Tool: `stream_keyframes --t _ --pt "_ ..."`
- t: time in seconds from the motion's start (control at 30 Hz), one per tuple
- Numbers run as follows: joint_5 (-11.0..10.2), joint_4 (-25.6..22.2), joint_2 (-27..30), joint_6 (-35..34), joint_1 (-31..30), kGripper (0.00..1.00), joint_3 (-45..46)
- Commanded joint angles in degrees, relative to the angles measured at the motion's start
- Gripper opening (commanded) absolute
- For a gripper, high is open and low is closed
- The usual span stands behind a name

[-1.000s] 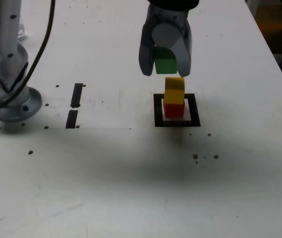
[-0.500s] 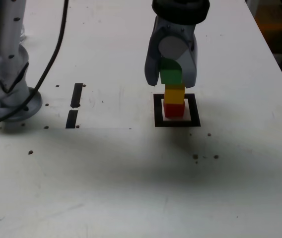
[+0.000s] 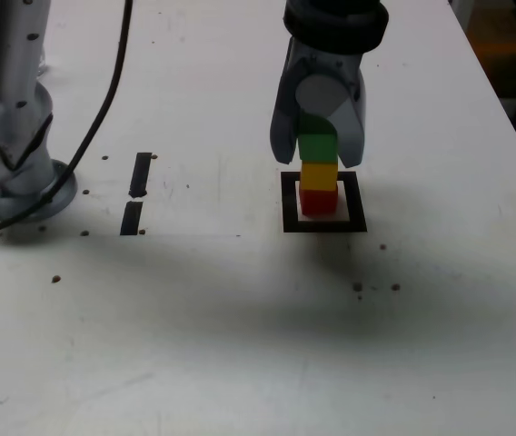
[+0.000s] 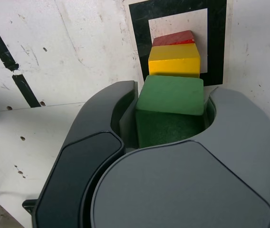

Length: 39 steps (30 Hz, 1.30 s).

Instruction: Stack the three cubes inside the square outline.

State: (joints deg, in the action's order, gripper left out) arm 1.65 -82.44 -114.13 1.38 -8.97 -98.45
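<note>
**Green cube lowered onto the stack**

Since a second ago the gripper [image 3: 318, 150] has come down and shifted toward the exterior view's right; the green cube [image 3: 317, 147], then hanging above and beside the stack, now sits directly over the yellow cube [image 3: 319, 173]. Fingers [image 4: 101, 118] clamp the green cube. Red cube [image 3: 318, 198] at bottom, inside the square outline [image 3: 287, 202] on the white bench [image 3: 240, 318]. All three matte, equal size.

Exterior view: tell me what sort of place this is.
Probably a robotics lab bench: a scuffed white table marked with a black tape square and tape strips, a robot arm's bolted base, and a gripper stacking coloured cubes.
</note>
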Motion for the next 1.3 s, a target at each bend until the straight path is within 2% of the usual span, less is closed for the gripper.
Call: stream_keyframes --t 0.0,0.37,0.67,0.83,1.27 --pt "-0.1 0.3 -0.2 0.0 0.1 0.34 0.4" --pt "0.1 0.8 -0.2 0.1 0.7 0.4 1.2" --pt "0.2 1.2 -0.1 0.3 1.1 0.53 1.6" --pt "0.3 1.6 -0.2 0.5 1.1 0.56 1.6" --pt "0.2 2.2 -0.2 1.3 1.8 0.6 2.0"
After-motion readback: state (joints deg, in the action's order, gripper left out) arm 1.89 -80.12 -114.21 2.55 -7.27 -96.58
